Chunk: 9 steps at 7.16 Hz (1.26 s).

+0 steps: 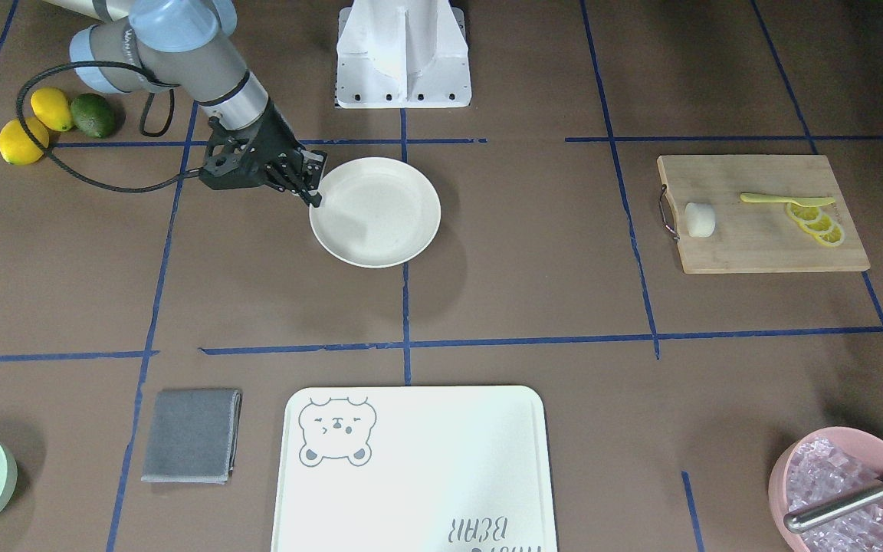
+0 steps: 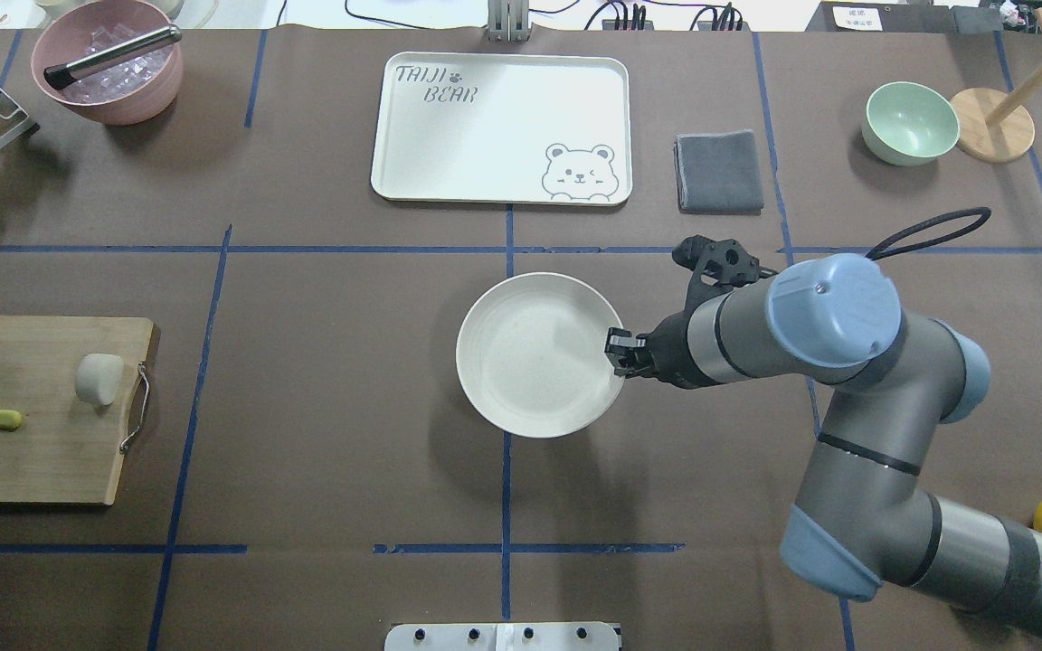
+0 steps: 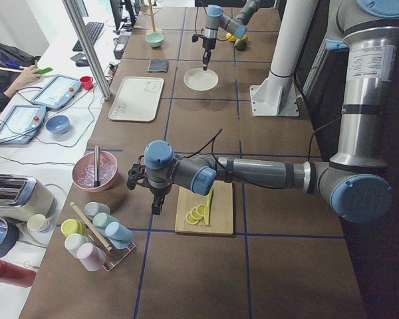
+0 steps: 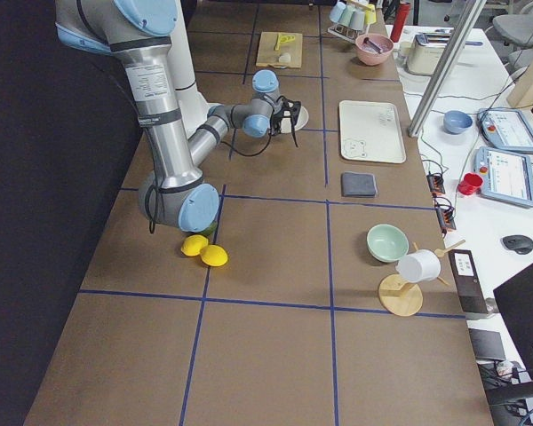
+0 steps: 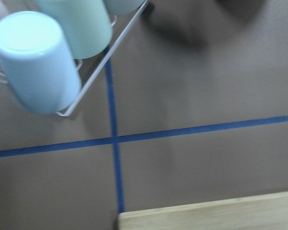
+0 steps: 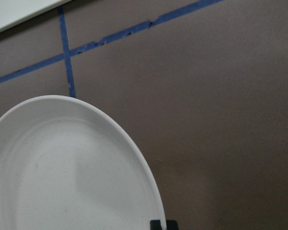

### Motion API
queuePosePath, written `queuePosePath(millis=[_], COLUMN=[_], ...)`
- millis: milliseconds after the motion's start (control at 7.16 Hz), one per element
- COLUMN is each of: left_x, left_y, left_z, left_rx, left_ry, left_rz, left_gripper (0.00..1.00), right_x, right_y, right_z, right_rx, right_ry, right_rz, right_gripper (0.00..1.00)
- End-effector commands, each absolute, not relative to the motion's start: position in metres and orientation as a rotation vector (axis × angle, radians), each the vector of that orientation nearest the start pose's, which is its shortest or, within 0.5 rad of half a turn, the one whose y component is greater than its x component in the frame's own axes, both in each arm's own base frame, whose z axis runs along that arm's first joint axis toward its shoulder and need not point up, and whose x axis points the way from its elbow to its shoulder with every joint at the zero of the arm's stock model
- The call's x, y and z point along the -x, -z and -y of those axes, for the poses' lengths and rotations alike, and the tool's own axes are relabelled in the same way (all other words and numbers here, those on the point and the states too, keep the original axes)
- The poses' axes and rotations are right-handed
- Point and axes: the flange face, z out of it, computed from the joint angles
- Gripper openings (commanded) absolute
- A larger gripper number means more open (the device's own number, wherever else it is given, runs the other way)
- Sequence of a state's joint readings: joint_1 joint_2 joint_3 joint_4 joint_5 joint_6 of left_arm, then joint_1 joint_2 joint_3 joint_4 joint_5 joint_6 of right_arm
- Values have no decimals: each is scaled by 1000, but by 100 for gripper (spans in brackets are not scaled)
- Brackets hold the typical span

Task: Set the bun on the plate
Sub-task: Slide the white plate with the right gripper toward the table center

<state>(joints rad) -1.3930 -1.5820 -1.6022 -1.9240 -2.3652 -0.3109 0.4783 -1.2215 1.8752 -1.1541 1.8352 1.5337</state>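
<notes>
Right gripper (image 1: 316, 199): fingers were drawn almost together on the right-hand rim of the plate (image 2: 521, 362), a plain, round, shallow cream-white dish held up in the air above mid-table. Left gripper (image 3: 157, 201): it hung by the cutting board (image 2: 33, 452), and its opening could not be told. The bun (image 2: 99, 377) — small, white, smooth, a short cylinder with rounded edges — lay on its side on that board, well apart from the plate, at the far left. Its long axis ran left to right, one flat end toward the board's metal handle (image 2: 135, 409). Beyond the plate, the tray (image 2: 449, 163) bore a bear face and the legible word "BEAR".
</notes>
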Motion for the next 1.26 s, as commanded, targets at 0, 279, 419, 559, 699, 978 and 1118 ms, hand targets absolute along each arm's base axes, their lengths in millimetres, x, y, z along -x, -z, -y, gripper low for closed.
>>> queuePosePath(millis=[0,279,419,559,699,978,1118], left_x=[-52,-68,-89,-103,-130,-176,-196], left_y=[-589,-578,-568,-555,-537,-497,-491], left_z=[518,517,514,512,506,486,468], left_rx=[-169,-156,-132,-133,-135,-160,-142], left_ry=[-12,-7,0,3,17,42,58], left_rz=[-870,-882,-894,-892,-873,-852,-848], left_gripper=[100,100,100,100,100,99,98], right_x=[518,527,527,525,515,483,459], right_y=[-287,-293,-287,-282,-277,-261,-257], right_z=[356,352,353,356,365,380,392], right_rx=[-43,-34,-36,-42,-52,-43,-28], right_ry=[-241,-232,-233,-235,-249,-282,-296], right_rz=[1045,1032,1041,1049,1060,1026,996], right_gripper=[0,20,73,99,100,100,100])
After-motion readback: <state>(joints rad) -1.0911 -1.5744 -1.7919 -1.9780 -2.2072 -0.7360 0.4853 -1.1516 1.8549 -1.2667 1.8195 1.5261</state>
